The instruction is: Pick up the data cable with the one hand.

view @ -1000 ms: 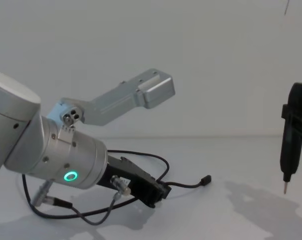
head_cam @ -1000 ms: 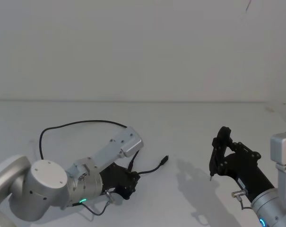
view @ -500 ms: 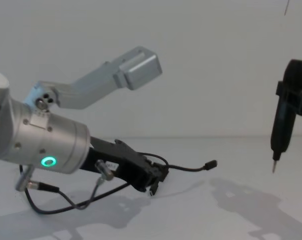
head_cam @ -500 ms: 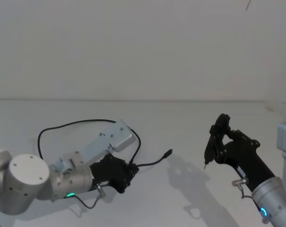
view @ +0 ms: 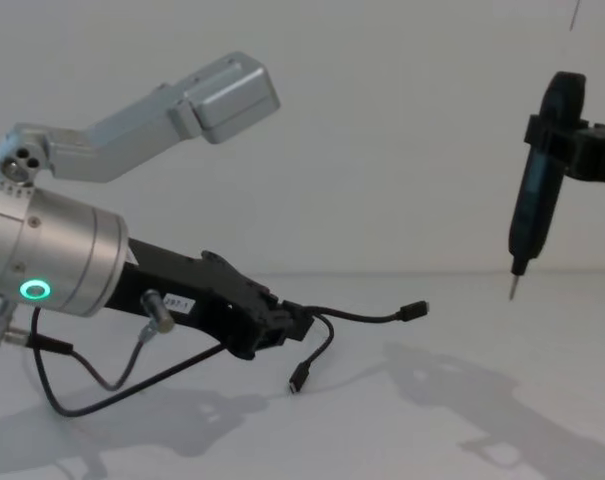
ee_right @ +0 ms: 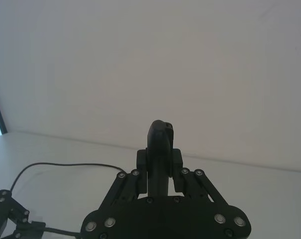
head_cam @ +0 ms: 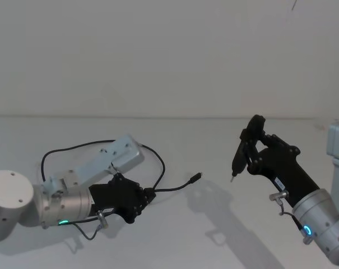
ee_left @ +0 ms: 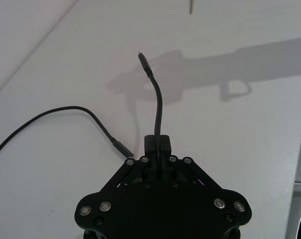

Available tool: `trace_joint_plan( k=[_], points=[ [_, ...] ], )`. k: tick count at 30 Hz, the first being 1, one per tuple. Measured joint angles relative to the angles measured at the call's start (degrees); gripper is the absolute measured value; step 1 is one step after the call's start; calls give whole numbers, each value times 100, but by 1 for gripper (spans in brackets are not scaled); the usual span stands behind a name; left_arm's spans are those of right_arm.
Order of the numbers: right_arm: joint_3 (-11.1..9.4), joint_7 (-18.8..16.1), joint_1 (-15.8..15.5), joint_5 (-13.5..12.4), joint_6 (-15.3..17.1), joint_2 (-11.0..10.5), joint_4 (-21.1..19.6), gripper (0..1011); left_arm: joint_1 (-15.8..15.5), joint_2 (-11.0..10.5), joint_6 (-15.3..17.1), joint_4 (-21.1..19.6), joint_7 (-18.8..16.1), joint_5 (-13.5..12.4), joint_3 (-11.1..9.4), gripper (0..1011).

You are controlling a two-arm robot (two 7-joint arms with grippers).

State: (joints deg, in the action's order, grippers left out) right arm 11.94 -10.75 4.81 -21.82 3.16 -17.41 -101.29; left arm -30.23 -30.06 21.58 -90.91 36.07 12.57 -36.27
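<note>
Left gripper (ee_left: 157, 143) is pinched shut on the cable (ee_left: 158, 107) near one plug, so that end clears the table (head_cam: 175, 235); right gripper (head_cam: 249, 151) hangs well aside.

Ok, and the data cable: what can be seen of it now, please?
The data cable is a long, thin black cord, rubbery-looking, with a small black plug at each end. The left gripper has its fingers shut on it near one end; that short stretch sticks forward in the air to its plug. The rest runs in a wide loop farther back over the white table, and the other plug lies on it near the gripper.
</note>
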Motion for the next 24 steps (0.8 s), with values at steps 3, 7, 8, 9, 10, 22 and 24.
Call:
trace_joint_plan(
  k=[3,7,8,9,10,22,24],
  points=[
    [11,-49,77,-27,16,23,57,279,-22,-53,-26,-15,76,27,4,43],
    [36,-118,188,-65,36,57,157,279,-41,-106,-51,-26,146,50,9,43],
    [50,-140,236,-78,40,72,198,279,-45,-114,-55,-29,158,54,9,43],
    [61,-160,275,-91,43,82,246,279,-51,-130,-64,-34,181,63,10,42],
    [61,-160,275,-91,43,82,246,279,-56,-145,-71,-37,200,70,11,42],
    [161,-299,519,-174,37,163,555,279,-81,-208,-103,-51,286,98,17,42],
    [181,-329,555,-187,26,173,614,279,-83,-216,-106,-53,295,101,18,42]
  ],
)
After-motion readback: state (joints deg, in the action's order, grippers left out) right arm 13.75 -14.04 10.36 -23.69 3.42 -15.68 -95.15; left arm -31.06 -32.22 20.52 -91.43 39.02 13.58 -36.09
